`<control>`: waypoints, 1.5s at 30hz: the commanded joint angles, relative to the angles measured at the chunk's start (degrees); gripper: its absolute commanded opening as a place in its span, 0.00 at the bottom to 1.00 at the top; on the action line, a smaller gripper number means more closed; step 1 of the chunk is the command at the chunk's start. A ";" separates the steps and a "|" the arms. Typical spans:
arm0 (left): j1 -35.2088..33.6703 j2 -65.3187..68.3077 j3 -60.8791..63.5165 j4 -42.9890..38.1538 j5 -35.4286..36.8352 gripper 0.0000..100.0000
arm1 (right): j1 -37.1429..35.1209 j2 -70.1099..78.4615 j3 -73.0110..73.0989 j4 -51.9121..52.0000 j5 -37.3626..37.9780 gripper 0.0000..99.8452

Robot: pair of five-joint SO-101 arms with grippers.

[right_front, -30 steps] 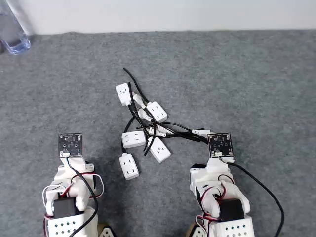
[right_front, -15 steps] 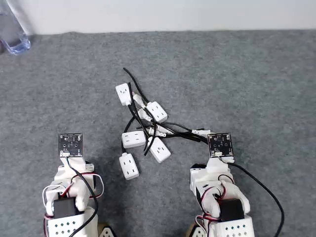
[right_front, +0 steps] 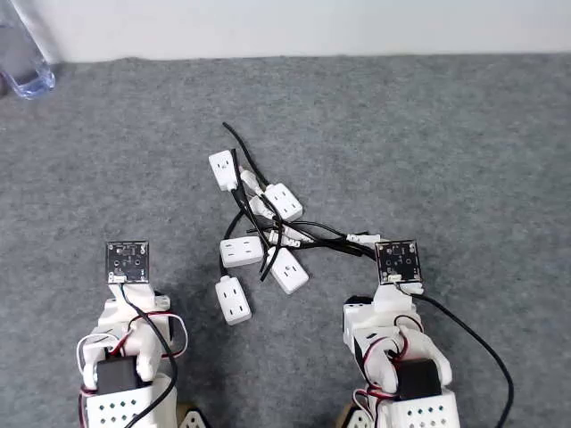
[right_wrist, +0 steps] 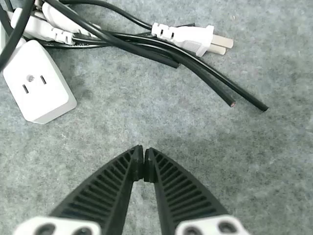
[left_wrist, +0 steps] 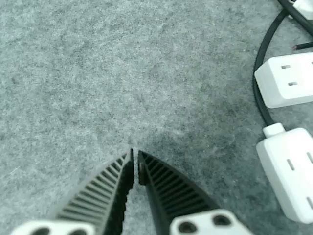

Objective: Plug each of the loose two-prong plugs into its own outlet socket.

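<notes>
While both arms sit folded low at the near edge of the grey felt-covered desk (right_front: 464, 160), my left tool (left_wrist: 135, 155) and right tool (right_wrist: 144, 152) are pinched closed on nothing, tips just above the felt. Just beyond the right tool lies a white two-prong plug (right_wrist: 188, 35) among stiff black cords (right_wrist: 124, 43). I judge it light, hard and smooth, so I'd grip its ribbed body behind the prongs and expect cord tug. Farther, mid-desk, the white plastic socket blocks (right_front: 241, 251) look light enough to slide; one needs bracing.
</notes>
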 commanded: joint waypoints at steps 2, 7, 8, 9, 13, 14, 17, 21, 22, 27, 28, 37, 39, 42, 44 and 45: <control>0.35 -0.62 -0.57 -1.58 0.44 0.01 | -0.13 -0.40 0.97 0.40 0.53 0.01; 0.35 -0.62 -0.57 -1.58 0.62 0.01 | -0.13 -0.40 0.97 0.40 0.53 0.01; 0.35 -0.62 -0.57 -1.58 0.62 0.01 | -0.13 -0.40 0.97 0.40 0.53 0.01; 0.35 -0.62 -0.57 -1.58 0.62 0.01 | -0.13 -0.40 0.97 0.40 0.44 0.01; 0.35 -0.62 -0.57 -1.58 0.53 0.01 | -0.13 -0.40 0.97 0.40 0.53 0.01; 0.35 -0.62 -0.57 -1.58 0.53 0.01 | -0.13 -0.40 0.97 0.40 0.53 0.01; 0.44 -0.62 -0.40 -2.73 0.62 0.01 | -0.13 -0.40 0.97 0.40 0.35 0.01; 1.85 -0.62 0.22 -15.03 0.44 0.01 | -0.22 -0.48 0.97 -0.22 0.18 0.01; 2.02 -0.62 0.22 -17.85 0.62 0.01 | -0.22 -0.48 0.97 -0.31 0.18 0.01; 5.63 -0.62 0.22 -37.45 0.70 0.01 | 0.22 -0.57 0.97 -16.92 0.26 0.01; 7.12 -0.62 0.22 -40.35 0.70 0.01 | 0.22 -0.48 0.97 -20.44 0.26 0.01; 24.09 -0.44 0.22 -33.49 0.62 0.01 | -0.31 -0.48 0.97 -39.69 0.62 0.01; 26.02 -0.53 0.22 -28.13 0.53 0.01 | -0.31 -0.48 0.97 -42.42 0.62 0.03; 26.64 -0.62 0.22 -23.03 0.44 0.02 | -0.31 -0.22 0.97 -42.86 0.62 0.12; 26.64 -0.62 0.22 -21.45 0.62 0.02 | -0.22 0.04 0.97 -40.48 0.62 0.21; 26.55 -0.62 0.22 -21.36 0.62 0.02 | -0.22 -0.22 0.97 -38.20 0.62 0.25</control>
